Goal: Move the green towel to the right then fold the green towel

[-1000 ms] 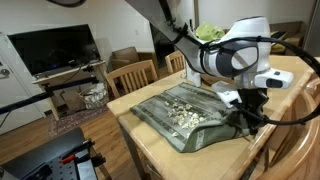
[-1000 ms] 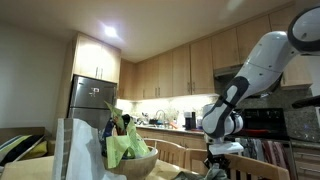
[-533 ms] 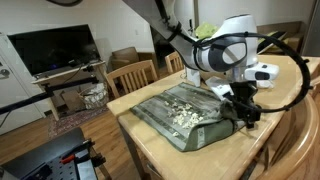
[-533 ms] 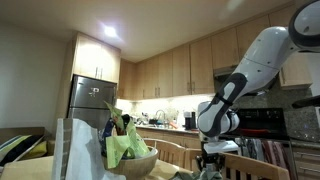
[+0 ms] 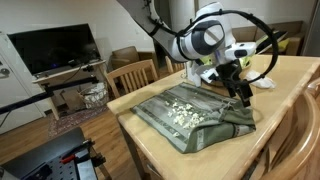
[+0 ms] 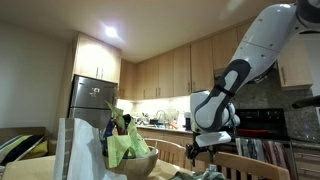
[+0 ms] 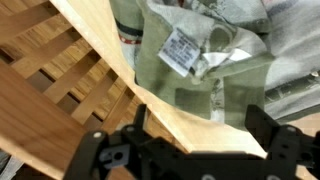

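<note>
The green towel (image 5: 193, 113) lies rumpled on the wooden table (image 5: 290, 78), its pale speckled panel facing up and its darker edge bunched toward the near corner. My gripper (image 5: 243, 93) hangs open just above the towel's bunched end, touching nothing. In the wrist view the towel (image 7: 205, 55) shows a white label (image 7: 183, 48) and lies along the table's edge. The gripper (image 7: 200, 125) is open over bare wood, with nothing between its black fingers (image 7: 262, 122). In an exterior view the gripper (image 6: 204, 150) hangs under the white arm.
A wooden chair (image 5: 134, 75) stands at the table's far side, and chair slats (image 7: 55, 75) show beyond the table edge. A wooden bowl (image 6: 133, 164) with green contents sits on the table. A TV (image 5: 55, 50) stands in the background.
The gripper has opened, let go of the towel's edge and risen away from it, swinging toward the back of the table. The towel stays where it was left.
</note>
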